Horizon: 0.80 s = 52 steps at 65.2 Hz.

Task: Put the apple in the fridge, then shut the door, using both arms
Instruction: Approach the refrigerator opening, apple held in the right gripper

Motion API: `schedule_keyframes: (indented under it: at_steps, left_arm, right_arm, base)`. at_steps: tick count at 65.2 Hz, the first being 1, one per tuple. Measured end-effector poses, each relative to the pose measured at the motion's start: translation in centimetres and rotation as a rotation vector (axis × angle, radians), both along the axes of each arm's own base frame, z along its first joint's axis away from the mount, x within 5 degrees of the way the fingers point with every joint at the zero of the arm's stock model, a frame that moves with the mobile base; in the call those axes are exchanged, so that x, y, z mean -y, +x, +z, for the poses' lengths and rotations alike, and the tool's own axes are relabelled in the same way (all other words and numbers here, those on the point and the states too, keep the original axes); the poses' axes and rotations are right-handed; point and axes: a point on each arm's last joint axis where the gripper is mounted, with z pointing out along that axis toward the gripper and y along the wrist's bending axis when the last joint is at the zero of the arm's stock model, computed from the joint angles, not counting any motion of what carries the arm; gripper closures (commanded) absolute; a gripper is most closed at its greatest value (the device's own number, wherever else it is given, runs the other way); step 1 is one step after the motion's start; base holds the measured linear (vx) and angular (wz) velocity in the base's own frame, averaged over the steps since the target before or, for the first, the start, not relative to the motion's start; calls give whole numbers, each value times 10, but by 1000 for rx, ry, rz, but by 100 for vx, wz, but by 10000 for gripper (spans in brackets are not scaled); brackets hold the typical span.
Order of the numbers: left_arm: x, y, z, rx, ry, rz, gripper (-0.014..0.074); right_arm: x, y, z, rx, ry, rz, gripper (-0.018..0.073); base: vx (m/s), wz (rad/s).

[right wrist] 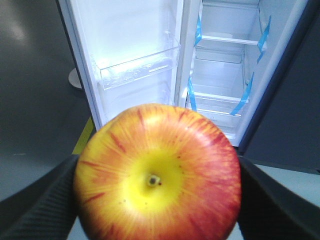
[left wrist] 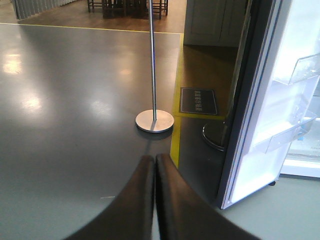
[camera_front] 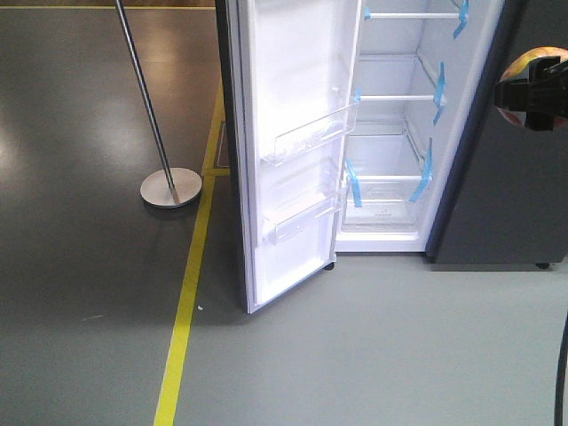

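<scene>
The red and yellow apple (right wrist: 157, 175) fills the right wrist view, stem dimple facing the camera. My right gripper (right wrist: 159, 200) is shut on it, with black fingers (right wrist: 40, 200) pressing both its sides. Beyond it the fridge (right wrist: 220, 65) stands open, white inside, with glass shelves and blue tape. The door (right wrist: 135, 65) is swung out to the left, its clear bins showing. In the front view the apple (camera_front: 515, 73) and right gripper (camera_front: 543, 96) hang at the upper right, before the fridge (camera_front: 399, 133) and door (camera_front: 293, 133). My left gripper (left wrist: 154, 161) is shut on nothing, well above the floor left of the door (left wrist: 265, 125).
A metal pole on a round base (camera_front: 170, 188) stands left of the door, also in the left wrist view as the pole base (left wrist: 155, 121). A yellow floor line (camera_front: 186, 302) runs past the door's edge. A dark mat (left wrist: 198, 101) lies behind the door. A black cable (camera_front: 561, 373) hangs at the right edge.
</scene>
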Motion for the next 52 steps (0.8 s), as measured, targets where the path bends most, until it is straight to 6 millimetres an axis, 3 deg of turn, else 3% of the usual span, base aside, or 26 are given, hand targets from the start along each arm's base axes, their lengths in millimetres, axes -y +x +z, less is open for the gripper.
schedule_keyframes:
  at_steps: [52]
  left_arm:
    - [0,0,0,0,0,0,604]
  right_arm:
    - [0,0,0,0,0,0,391]
  base:
    - [9,1]
